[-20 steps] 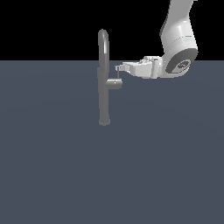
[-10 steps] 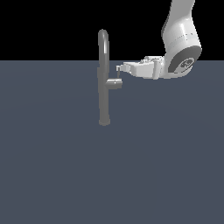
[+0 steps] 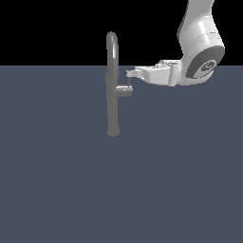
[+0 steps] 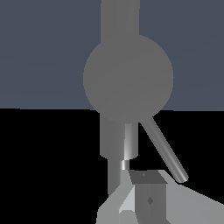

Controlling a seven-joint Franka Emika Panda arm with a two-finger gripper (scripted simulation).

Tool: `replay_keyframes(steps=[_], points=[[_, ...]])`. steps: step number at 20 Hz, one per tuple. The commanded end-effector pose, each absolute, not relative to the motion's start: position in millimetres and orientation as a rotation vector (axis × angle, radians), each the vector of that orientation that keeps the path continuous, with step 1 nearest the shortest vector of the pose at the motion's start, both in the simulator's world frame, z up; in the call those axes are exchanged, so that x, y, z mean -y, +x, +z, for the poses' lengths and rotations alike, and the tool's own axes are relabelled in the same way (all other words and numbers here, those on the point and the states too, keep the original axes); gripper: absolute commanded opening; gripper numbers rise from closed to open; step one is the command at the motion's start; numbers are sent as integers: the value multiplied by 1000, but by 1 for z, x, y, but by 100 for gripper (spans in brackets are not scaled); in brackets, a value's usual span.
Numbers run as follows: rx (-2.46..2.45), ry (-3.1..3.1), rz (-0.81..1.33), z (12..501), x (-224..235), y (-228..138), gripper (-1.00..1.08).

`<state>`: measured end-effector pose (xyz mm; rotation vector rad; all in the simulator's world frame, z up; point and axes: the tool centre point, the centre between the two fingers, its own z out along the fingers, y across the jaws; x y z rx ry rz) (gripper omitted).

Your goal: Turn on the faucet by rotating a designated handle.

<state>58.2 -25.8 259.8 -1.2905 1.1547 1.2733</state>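
Note:
The faucet [image 3: 113, 97] is a slim grey column with a gooseneck top, standing upright on the dark floor. The handle [image 3: 125, 91], a short stub, juts from the column toward the exterior view's right, and its thin rod lever [image 3: 130, 83] rises from the stub's end. My gripper [image 3: 129, 73] reaches in from that side and sits at the rod's upper tip, fingers together with nothing between them. In the wrist view I face the stub's round end [image 4: 128, 78]; the rod lever [image 4: 164, 151] slants past my gripper [image 4: 146, 194].
The white arm [image 3: 199, 61] comes down from the upper part of the exterior view's right. A flat dark grey floor [image 3: 118, 190] stretches around the faucet's base, with black background behind.
The arm's wrist body has drifted slightly toward the exterior view's right while the fingertips stay at the lever's tip. The handle shows almost no movement.

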Motion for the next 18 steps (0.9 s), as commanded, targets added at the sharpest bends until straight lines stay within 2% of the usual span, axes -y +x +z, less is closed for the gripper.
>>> replay_keyframes(steps=[1,10,12,18], points=[[-1155,-1289,1277,257,27,53,-100],[-1156,-1288,1286,241,30,25,-100],[-1147,-1296,1272,250,29,31,-100],[-1155,-1289,1284,218,31,12,-100]])
